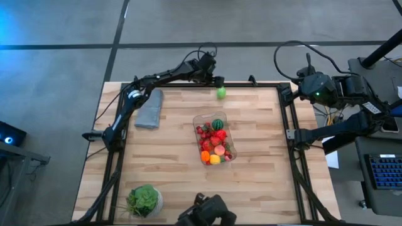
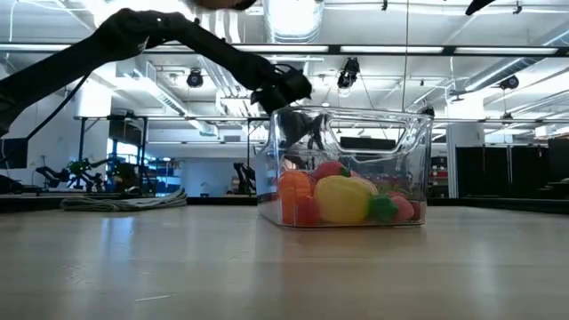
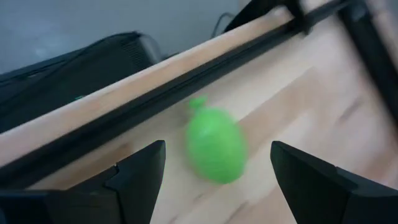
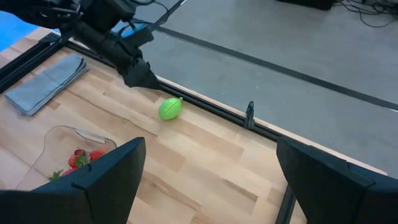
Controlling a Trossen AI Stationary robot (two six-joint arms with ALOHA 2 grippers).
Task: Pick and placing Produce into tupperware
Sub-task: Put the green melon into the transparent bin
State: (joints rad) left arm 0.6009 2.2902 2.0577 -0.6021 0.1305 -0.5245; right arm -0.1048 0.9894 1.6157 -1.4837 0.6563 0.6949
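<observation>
Tupperware (image 1: 214,139) sits mid-tabletop (image 1: 176,182) already loaded with most of the produce (image 1: 213,145): red berries, the striped melon, orange and yellow pieces. One green fruit (image 1: 221,93) lies loose on the wood, well beyond the tupperware by the far rail, so I'd judge the task nearly done with just this piece left. Left gripper (image 1: 217,81) hovers just behind that green fruit, jaws partly open, higher than the fruit but not touching, holding nothing; right gripper (image 4: 208,174) waits off to the tupperware's right, jaws wide and empty.
</observation>
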